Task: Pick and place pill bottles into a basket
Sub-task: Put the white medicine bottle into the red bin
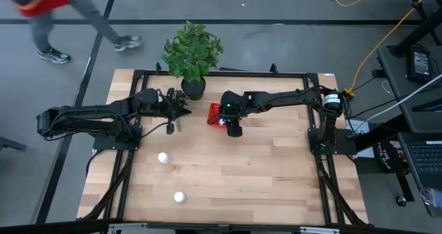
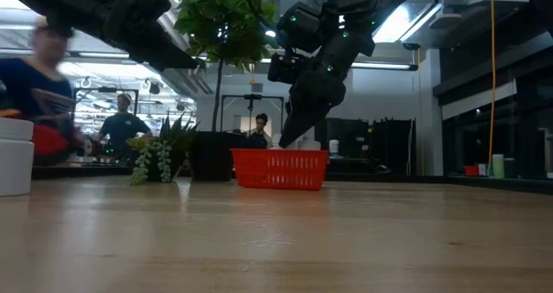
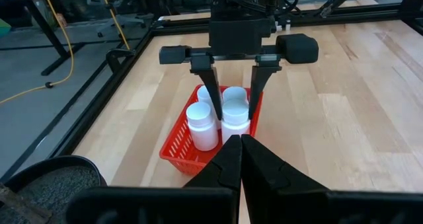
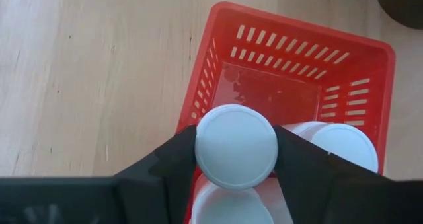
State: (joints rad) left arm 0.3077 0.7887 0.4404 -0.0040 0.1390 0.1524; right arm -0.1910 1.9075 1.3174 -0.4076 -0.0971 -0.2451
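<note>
Right gripper (image 4: 236,159) is hanging over the red basket (image 4: 344,49), fingers clamped on the sides of one white pill bottle (image 4: 236,147), cap facing up at the wrist camera. In the left wrist view the held bottle (image 3: 235,107) is sitting between the two dark fingers (image 3: 209,85), low inside the basket (image 3: 173,147). Other bottles (image 3: 202,123) are standing upright in the basket just beside the gripper.

Left gripper (image 1: 173,112) is waiting beside the plant pot (image 1: 193,89), fingers pressed together with nothing between them.

Two bottles are still standing on the bare table, well apart from both grippers: one (image 1: 163,158) near mid-table, one (image 1: 179,197) nearer the front edge.

Surface: light wood plank tabletop (image 1: 262,172) inside a black frame. Room: grey floor, yellow cable (image 1: 387,34) trailing at the right arm's side, a person (image 1: 48,13) walking past the far left corner. The low view is showing people (image 2: 125,120) and shelving behind the table.
</note>
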